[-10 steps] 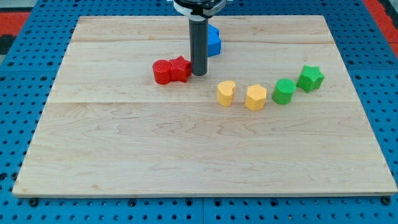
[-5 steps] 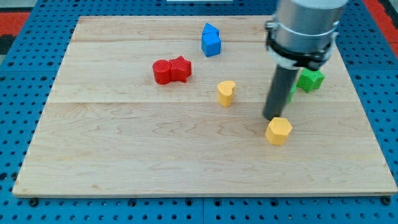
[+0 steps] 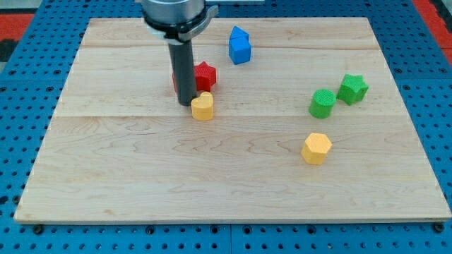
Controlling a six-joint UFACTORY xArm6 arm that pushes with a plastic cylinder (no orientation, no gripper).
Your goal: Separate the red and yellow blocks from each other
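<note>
Nearest the view's bottom, the yellow hexagonal block sits alone, well apart from everything red. Further up, the yellow heart-shaped block lies just beside my tip, on its right, and it looks to be touching the red star block above it. My rod hides most of a second red block at the star's left. I have no fingers to close; I only push. These blocks look light, rigid and quick to slide or spin, so I judge a push square through the yellow heart's middle, away from the reds, is safest.
</note>
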